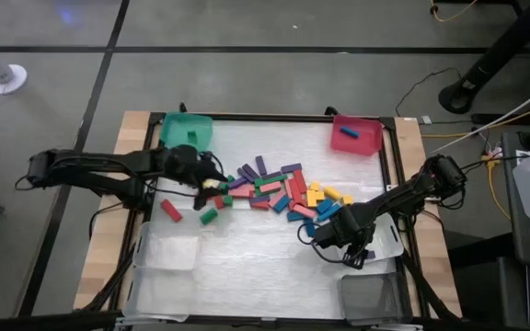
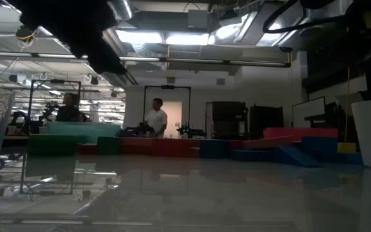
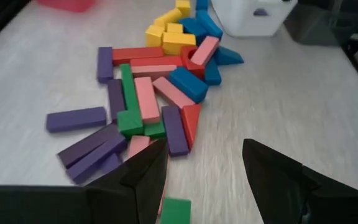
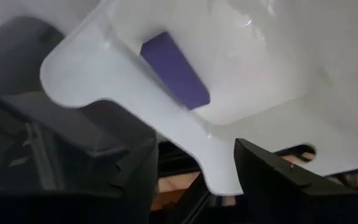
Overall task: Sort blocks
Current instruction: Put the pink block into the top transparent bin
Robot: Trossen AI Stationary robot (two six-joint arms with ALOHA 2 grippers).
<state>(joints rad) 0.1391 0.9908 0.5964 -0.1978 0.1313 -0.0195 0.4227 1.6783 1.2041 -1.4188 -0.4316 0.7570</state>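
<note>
**Block sorting: both arms over the tabletop**

Blocks heaped mid-tabletop in a band running from left of centre toward the right: purple, green, red and pink bars nearer the left arm, yellow and blue pieces nearer the right. Stray red block and green block lying apart, left of the heap. One blue block inside the red bin at the far right corner; green bin at the far left corner.

Left gripper raised at the heap's left edge, fingers spread with nothing between them, a green block just beneath the near finger in the left wrist view.

Right gripper at the heap's near right edge, over the white bin; fingers spread and holding nothing in the right wrist view, a purple block resting inside that bin.

Two people standing far back in the room, seen in the low view.
</note>
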